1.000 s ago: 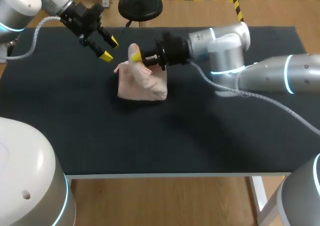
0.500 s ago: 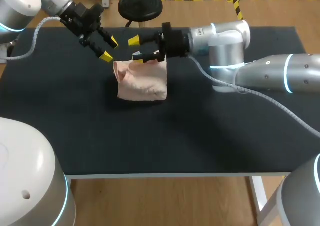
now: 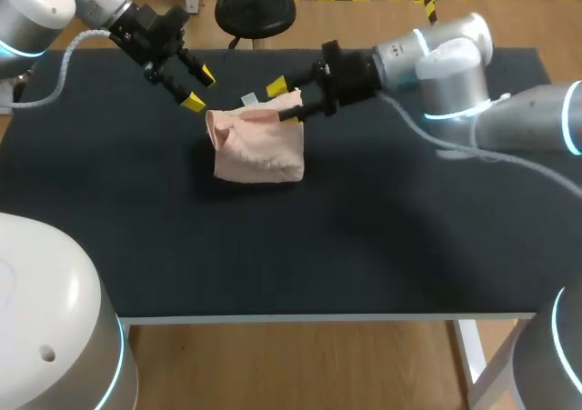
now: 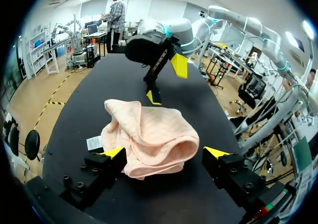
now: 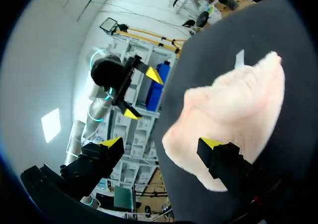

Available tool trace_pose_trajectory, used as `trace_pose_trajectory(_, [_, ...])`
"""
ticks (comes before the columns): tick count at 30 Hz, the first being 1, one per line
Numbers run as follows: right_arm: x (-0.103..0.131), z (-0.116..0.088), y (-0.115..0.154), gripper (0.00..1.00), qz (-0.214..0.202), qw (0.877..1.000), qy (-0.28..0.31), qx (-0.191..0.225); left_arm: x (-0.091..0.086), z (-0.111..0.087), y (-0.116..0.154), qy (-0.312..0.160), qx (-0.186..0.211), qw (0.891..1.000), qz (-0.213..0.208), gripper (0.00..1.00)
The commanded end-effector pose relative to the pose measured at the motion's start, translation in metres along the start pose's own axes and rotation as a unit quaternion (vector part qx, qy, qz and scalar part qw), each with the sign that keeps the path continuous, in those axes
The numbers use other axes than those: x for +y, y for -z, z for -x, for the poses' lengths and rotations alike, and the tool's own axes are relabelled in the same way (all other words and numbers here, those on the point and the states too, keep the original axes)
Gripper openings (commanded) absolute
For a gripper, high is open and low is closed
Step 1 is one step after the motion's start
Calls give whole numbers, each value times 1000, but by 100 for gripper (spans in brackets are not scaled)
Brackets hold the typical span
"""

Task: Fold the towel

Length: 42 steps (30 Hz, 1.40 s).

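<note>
Right claw (image 3: 285, 102) let go and backed off rightward; towel (image 3: 259, 145) dropped into a rumpled heap.
Lies upper middle of head view on black table (image 3: 364, 237), between both claws. Both spread wide, pinching nothing; left claw (image 3: 198, 90) unmoved. Soft, light, floppy, likely to sag: best pinched at a loose corner. Left wrist view shows layered open mouth of fold, flat-looking from head view.

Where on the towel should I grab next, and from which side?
Probably the far edge of the towel toward the far-right corner, with the right gripper, which hangs open just beside it. That corner looks puffed up off the table, so the fingers could straddle it coming from the right; the rest lies flatter. The left gripper is open by the far-left corner.
</note>
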State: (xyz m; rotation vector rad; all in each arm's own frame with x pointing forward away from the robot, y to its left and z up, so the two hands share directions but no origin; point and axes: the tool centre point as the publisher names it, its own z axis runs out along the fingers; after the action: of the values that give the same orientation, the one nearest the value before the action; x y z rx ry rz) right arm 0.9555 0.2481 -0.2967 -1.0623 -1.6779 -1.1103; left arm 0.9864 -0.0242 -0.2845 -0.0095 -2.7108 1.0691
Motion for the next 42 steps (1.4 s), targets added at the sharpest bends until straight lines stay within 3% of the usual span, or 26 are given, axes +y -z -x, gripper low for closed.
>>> trace_pose_trajectory(1, [-3, 10, 16, 100, -13, 999, -10, -31, 1, 1, -1, -1, 0, 1000, -1, 100])
trace_pose_trajectory(4, [11, 27, 14, 100, 6, 999, -13, -39, 1, 1, -1, -1, 0, 1000, -1, 100])
trace_pose_trajectory(6, [18, 32, 13, 47, 13, 1000, -22, -15, 1, 1, -1, -1, 0, 1000, -1, 100])
trace_pose_trajectory(7, [23, 35, 12, 0, 13, 999, -26, -12, 1, 1, -1, -1, 0, 1000, -1, 100])
trace_pose_trajectory(11, [28, 39, 5, 0, 23, 999, -37, -6, 1, 1, -1, -1, 0, 1000, -1, 100])
trace_pose_trajectory(17, [10, 37, -3, 0, 6, 999, -38, 9, 1, 1, -1, -1, 0, 1000, -1, 100])
trace_pose_trajectory(21, [9, 50, -9, 0, -3, 999, -33, -3, 1, 1, -1, -1, 0, 1000, -1, 100])
trace_pose_trajectory(28, [41, 80, -18, 0, 6, 999, -8, -38, 1, 1, -1, -1, 0, 1000, -1, 100])
trace_pose_trajectory(42, [96, 67, -46, 0, 65, 985, 154, -47, 1, 1, -1, -1, 0, 1000, -1, 100])
